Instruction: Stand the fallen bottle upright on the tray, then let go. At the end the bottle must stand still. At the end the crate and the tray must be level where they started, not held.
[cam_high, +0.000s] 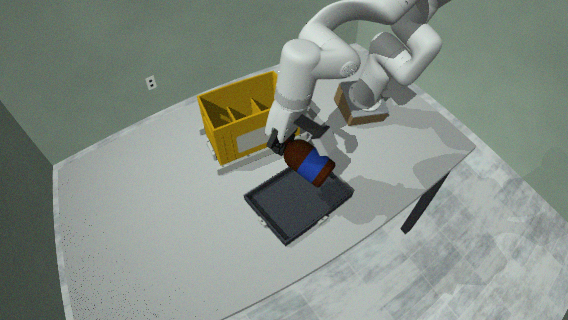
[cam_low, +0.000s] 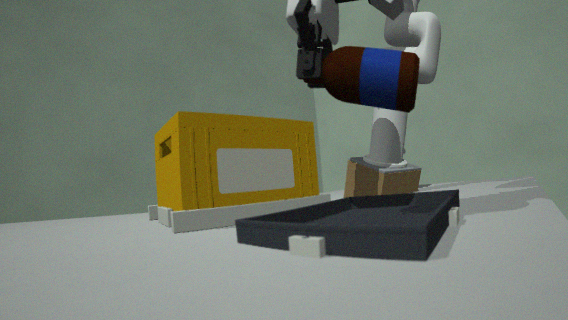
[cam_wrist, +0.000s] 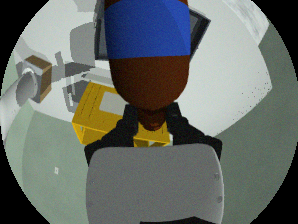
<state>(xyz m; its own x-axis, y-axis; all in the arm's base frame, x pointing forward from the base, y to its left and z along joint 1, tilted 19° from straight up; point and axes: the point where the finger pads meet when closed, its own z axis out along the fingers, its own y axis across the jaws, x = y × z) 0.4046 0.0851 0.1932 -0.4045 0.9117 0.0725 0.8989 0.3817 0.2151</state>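
The brown bottle (cam_high: 308, 162) with a blue label band hangs in the air, lying nearly level with its base tipped a little down, high above the dark tray (cam_high: 298, 201). It also shows in the exterior view (cam_low: 371, 78) and in the wrist view (cam_wrist: 148, 46). My gripper (cam_high: 278, 142) is shut on the bottle's neck end; it also shows in the exterior view (cam_low: 311, 61) and in the wrist view (cam_wrist: 152, 123). The neck itself shows between the fingers in the wrist view. The tray (cam_low: 352, 223) lies flat on the table and holds nothing.
A yellow crate (cam_high: 240, 116) with inner dividers stands on a white base behind the tray, also in the exterior view (cam_low: 237, 159). The arm's wooden mounting block (cam_high: 356, 107) is at the back right. The table edge curves along the front and right.
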